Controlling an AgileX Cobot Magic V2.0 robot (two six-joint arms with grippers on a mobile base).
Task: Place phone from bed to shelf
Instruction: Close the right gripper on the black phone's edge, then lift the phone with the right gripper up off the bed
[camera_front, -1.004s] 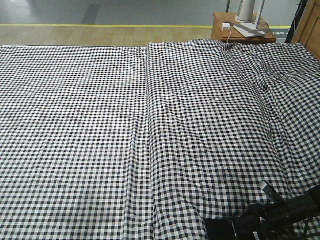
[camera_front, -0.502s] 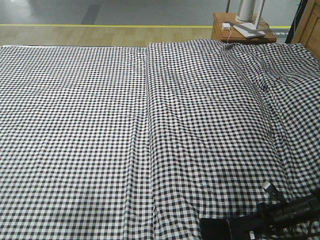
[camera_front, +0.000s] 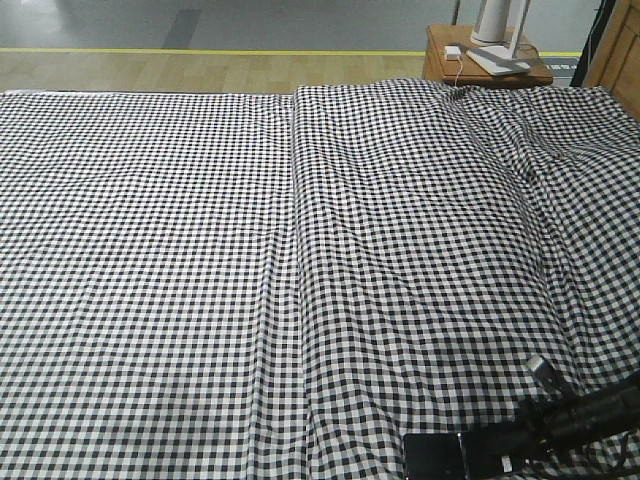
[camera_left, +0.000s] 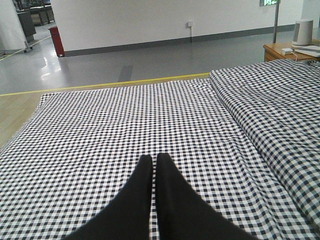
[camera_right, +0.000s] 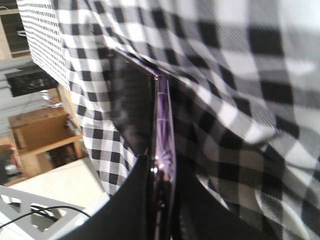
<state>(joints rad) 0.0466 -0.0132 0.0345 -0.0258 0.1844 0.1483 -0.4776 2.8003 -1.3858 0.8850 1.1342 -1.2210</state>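
Right jaws (camera_front: 487, 455) at bottom-right edge of front view, narrow, clamped on phone (camera_front: 435, 457). Black arm links off to the right behind them. Phone sticking out leftward past the fingertips, dark face up, low over bed (camera_front: 200, 250). Contact with it impossible to judge from here.

Right wrist view: same jaws (camera_right: 162, 172), one dark finger (camera_right: 125, 210) on either side of the phone (camera_right: 163, 125). Phone seen edge-on, purplish glossy rim straight ahead from the grip, black face turned left. Checked bed (camera_right: 225, 75) close behind and to the right of the grip, blurred.

Left jaws (camera_left: 153, 159): pressed together tip to tip, nothing between. Poised above bed (camera_left: 125, 115), pointing along it. Long raised fold of the bed off to the right of those tips. Well ahead of the tips, past the bed's far edge, yellow line (camera_left: 100, 86) and grey floor (camera_left: 150, 55).

Far ahead of right jaws, past the bed's far corner: small wooden tabletop (camera_front: 440, 58) with white items on it.
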